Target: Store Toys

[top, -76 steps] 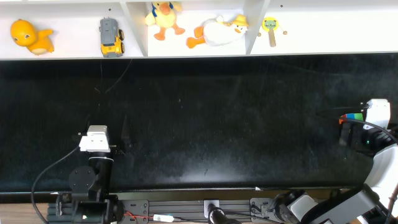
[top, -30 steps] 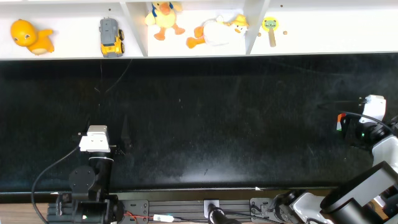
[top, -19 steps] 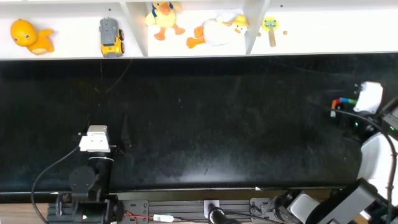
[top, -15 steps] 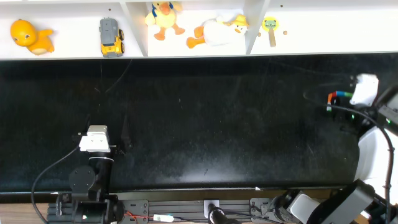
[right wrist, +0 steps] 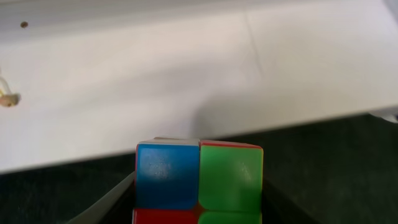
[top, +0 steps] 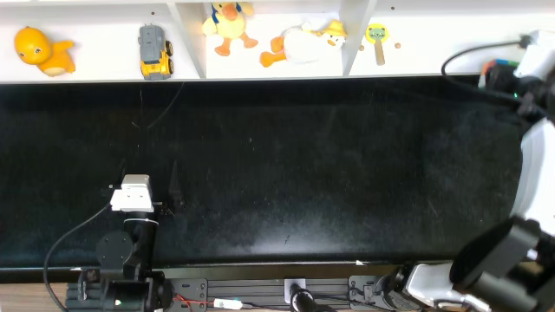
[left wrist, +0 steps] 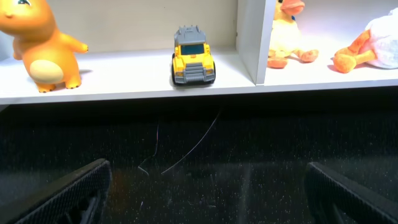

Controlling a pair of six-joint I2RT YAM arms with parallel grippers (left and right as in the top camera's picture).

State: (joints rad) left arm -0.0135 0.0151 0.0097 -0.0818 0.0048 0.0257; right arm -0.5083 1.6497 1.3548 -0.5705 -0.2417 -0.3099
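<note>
My right gripper is at the far right end of the white shelf, shut on a colour cube. In the right wrist view the cube shows blue, green and red faces and hangs just in front of the shelf's floor. On the shelf stand an orange figure, a yellow truck, a yellow plush duck, a white plush duck and a small green toy. My left gripper rests open well above the black table, facing the truck.
White dividers split the shelf into compartments; the rightmost one, beyond the green toy, has my right gripper at it with the cube. The black table top spreads between the shelf and the arm bases. A cable loops by the left arm's base.
The right arm has carried the cube from the table's right edge up to the shelf's far right end. The left arm has stayed still.
</note>
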